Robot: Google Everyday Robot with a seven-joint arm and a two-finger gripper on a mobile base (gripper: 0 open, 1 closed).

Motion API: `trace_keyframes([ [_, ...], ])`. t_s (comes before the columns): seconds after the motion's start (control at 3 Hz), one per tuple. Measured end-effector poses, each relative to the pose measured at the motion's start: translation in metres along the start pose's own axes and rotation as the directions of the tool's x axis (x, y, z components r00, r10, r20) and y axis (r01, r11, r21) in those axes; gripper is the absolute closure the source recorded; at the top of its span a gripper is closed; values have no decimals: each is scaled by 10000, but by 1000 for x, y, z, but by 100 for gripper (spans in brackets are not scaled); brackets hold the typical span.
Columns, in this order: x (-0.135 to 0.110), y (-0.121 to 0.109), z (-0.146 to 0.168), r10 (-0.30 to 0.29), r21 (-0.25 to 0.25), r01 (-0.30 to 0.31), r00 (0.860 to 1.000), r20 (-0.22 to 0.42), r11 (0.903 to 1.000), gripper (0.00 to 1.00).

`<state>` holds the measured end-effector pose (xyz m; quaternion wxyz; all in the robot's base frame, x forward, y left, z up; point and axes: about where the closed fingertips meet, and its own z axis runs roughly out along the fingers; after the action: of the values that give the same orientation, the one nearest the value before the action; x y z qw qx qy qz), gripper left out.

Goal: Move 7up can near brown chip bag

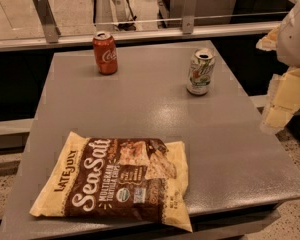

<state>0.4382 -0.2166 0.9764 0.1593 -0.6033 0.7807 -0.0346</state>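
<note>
The 7up can stands upright on the grey table, at its back right; it is silver-white with green lettering. The brown chip bag lies flat at the front left of the table, with white "Sea Salt" lettering. A wide stretch of table separates the can from the bag. My gripper is at the right edge of the view, beyond the table's right side and to the right of the can, not touching it.
A red cola can stands upright at the back left of the table. A railing with metal brackets runs behind the table. Part of my white arm is at the upper right.
</note>
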Motion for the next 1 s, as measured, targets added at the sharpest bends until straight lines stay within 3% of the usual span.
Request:
trace_keyframes([
  [0.67, 0, -6, 6, 58, 152, -63, 9993, 362, 9999, 0],
  [1.0, -1, -31, 24, 176, 497, -239, 9922, 1232, 9985, 0],
])
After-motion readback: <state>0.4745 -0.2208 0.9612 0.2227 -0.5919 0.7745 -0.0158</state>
